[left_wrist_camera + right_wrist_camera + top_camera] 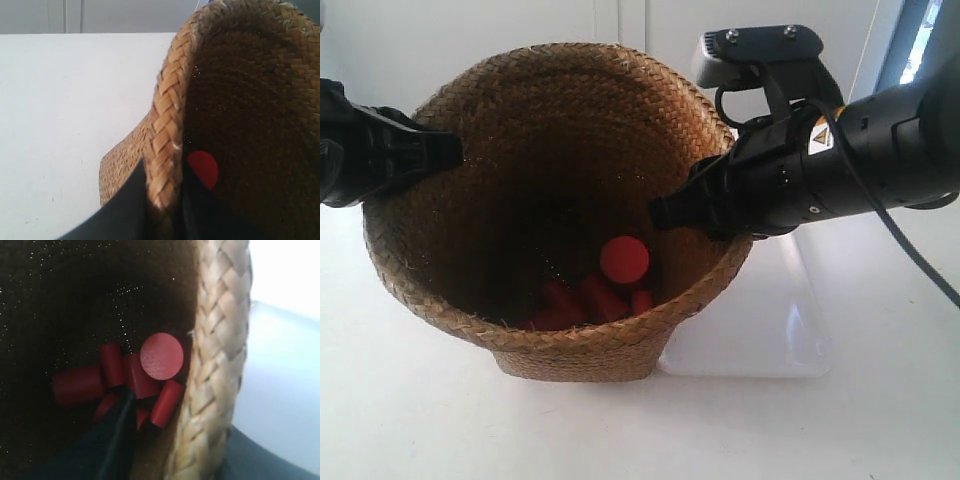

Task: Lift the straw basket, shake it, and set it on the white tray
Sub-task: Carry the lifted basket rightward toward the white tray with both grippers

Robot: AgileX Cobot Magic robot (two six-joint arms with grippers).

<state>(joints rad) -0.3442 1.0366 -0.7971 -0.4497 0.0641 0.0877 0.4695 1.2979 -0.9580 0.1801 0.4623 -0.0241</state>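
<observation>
At opposite sides of the rim, pinches basket (570, 190) with both grippers. On the left gripper (162, 200), straddles the braided edge with one finger inside and one outside, pressed onto the straw. Does the same on the right gripper (195, 450), closed on the rim beside the tray (760, 330), which marks it as the arm at the exterior view's right.

Holds basket tilted, mouth toward the exterior camera, base low over the table (420, 420) and just beside the tray, perhaps overlapping its near corner. Cannot tell whether the base touches the table.

Probably grips from two sides because the mouth is wide and the straw soft. A single pinch would likely let it sag or swing, while two keep it level enough to shake. Likely takes the thick rim as the only part narrow enough to clamp.

Leaves red pegs (610, 285) heaped at the low side, close under the right finger, as the tilt would explain.

Shows a small yellow-and-orange warning sticker (820, 140) on the right arm, too small to read. Finds no brand or writing on basket or tray.
</observation>
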